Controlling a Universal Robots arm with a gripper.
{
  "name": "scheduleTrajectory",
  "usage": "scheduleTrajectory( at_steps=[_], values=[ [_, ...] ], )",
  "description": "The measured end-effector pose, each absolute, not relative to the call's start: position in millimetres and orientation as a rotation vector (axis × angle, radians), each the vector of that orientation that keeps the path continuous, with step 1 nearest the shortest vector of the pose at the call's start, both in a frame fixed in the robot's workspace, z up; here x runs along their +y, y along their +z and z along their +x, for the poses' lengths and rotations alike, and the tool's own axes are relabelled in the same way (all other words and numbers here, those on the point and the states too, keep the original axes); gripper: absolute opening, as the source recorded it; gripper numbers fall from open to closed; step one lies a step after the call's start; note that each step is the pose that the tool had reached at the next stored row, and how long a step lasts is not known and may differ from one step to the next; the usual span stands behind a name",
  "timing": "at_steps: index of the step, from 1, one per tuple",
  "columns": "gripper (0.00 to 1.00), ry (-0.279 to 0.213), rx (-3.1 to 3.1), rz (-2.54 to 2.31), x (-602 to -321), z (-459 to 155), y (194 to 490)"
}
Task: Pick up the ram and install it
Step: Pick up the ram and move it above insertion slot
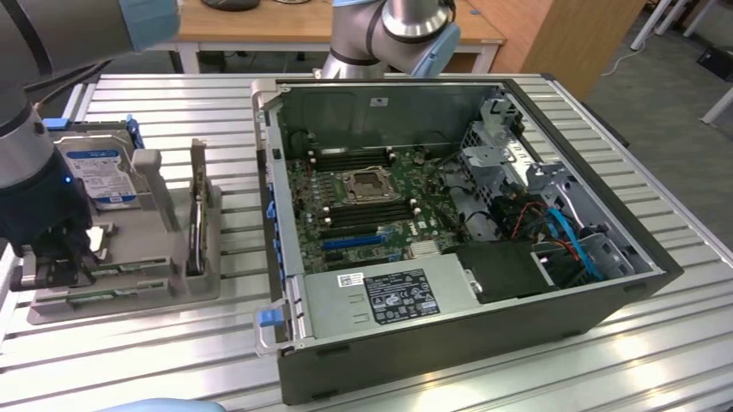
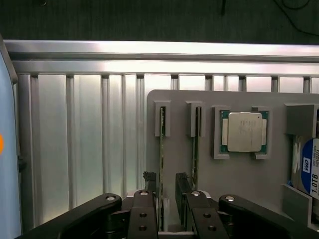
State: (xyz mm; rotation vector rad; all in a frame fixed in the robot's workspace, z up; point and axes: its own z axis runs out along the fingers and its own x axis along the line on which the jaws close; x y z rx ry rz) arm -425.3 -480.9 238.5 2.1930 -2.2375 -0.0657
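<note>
**Exterior view**
- Surface: a slatted aluminium table [image 1: 172, 343], with glare on its near slats.
- Room: a wooden desk [image 1: 343, 30] stands behind the table, and there is grey floor at the exterior view's right.
- Computer case [image 1: 458, 257]: it lies open on its side in the middle of the table. Its motherboard [image 1: 366, 197] faces up, and blue cables [image 1: 572, 240] sit in the bay at the exterior view's right.
- Tray [image 1: 149, 283]: grey, just beside the case on the exterior view's left. A blue-labelled hard drive [image 1: 98, 172] stands at its far end.
- Arm [image 1: 34, 129]: it comes down along the exterior view's left edge. The gripper [image 1: 51, 266] is low over the tray's near corner and hides that part of it.

**Wrist view**
- Surface: the tray lies on the slats, with dark floor beyond the table's edge.
- Ram [image 2: 162, 149]: it stands on its long edge in a slotted holder, at the side of the tray next to the bare slats.
- Neighbours: a second stick [image 2: 197, 144] runs parallel just beside the ram. Past it a square silver CPU chip [image 2: 244, 132] sits in its pocket, and the hard drive is past that.
- Jaws: they are apart, with one finger on each side of the ram. A gap shows between the stick and the finger nearer the second stick, so nothing is clamped.
- In the way: the second stick runs close along the outer face of that finger.
</note>
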Motion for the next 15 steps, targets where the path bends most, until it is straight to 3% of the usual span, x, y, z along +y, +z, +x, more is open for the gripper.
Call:
scheduleTrajectory(
  at_steps=[15],
  values=[
    [0.3,-0.06,-2.23,2.199,-481,-425,221]
  ],
)
